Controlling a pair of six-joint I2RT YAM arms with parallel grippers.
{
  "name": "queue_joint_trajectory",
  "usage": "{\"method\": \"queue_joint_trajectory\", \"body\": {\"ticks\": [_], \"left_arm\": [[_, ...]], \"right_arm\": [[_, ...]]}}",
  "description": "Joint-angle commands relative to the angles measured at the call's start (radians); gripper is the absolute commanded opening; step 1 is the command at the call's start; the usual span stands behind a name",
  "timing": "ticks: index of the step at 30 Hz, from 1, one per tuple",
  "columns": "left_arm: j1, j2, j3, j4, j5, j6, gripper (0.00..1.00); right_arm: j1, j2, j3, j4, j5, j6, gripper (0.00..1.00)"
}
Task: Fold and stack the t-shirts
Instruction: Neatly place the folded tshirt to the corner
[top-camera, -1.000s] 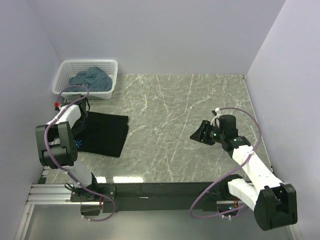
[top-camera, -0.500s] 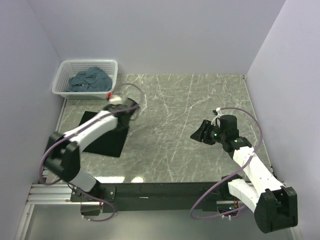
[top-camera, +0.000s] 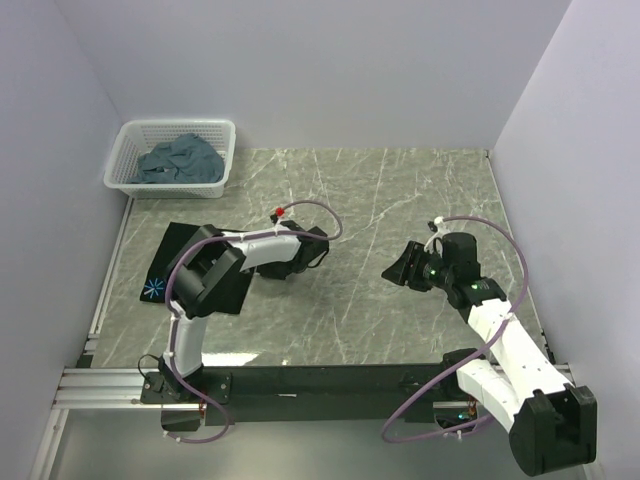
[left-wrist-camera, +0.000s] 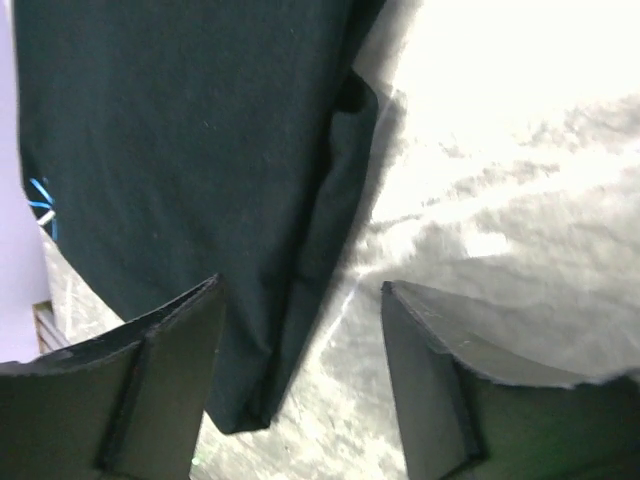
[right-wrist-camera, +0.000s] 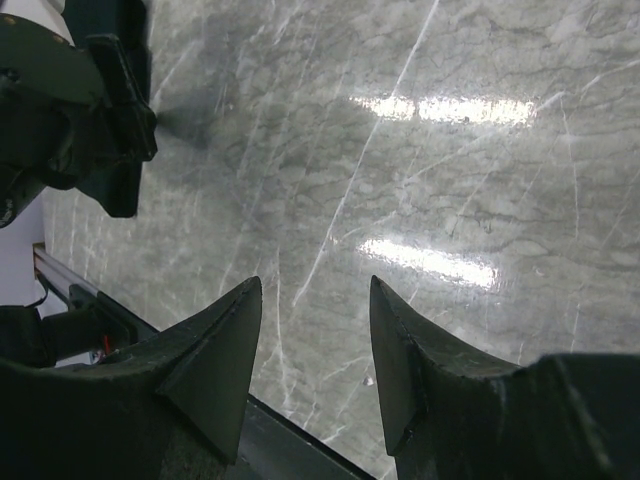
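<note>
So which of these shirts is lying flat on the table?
The black t-shirt, folded flat on the left of the table. The blue-grey shirts sit crumpled in the white basket instead.

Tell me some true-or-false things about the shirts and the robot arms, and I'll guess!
1. The black t-shirt lies on the table. True.
2. The basket has nothing in it. False: blue-grey shirts are bunched inside.
3. The right gripper holds a shirt. False: it is open and empty above bare table.
4. The left gripper is open. True.
5. The black t-shirt has a red heart print. False: it has a small blue starburst print.
</note>
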Motion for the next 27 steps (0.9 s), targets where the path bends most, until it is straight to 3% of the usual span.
{"method": "queue_joint_trajectory", "body": {"ticks": [1,8,11,12,15,19,27], "left_arm": [[0.006,0.049,0.003,0.002,-0.037,0.011,0.67],[0.067,0.056,-0.077,0.077,-0.043,0.082,0.52],[0.121,0.055,-0.097,0.121,-0.066,0.149,0.35],[0.145,0.056,-0.095,0.144,-0.08,0.171,0.21],[0.182,0.069,-0.085,0.212,-0.108,0.275,0.01],[0.242,0.089,-0.092,0.336,-0.183,0.465,0.01],[0.355,0.083,-0.111,0.592,-0.204,0.744,0.01]], "right_arm": [[0.007,-0.016,-0.016,0.016,-0.009,-0.007,0.54],[0.006,-0.001,-0.004,0.022,-0.016,-0.009,0.54],[0.008,0.01,-0.005,0.036,-0.024,-0.003,0.54],[0.008,0.016,-0.005,0.041,-0.029,0.0,0.54],[0.008,0.026,-0.004,0.05,-0.033,0.007,0.54],[0.008,0.029,0.003,0.044,-0.03,0.002,0.54],[0.008,0.032,0.003,0.041,-0.024,0.004,0.54]]}}
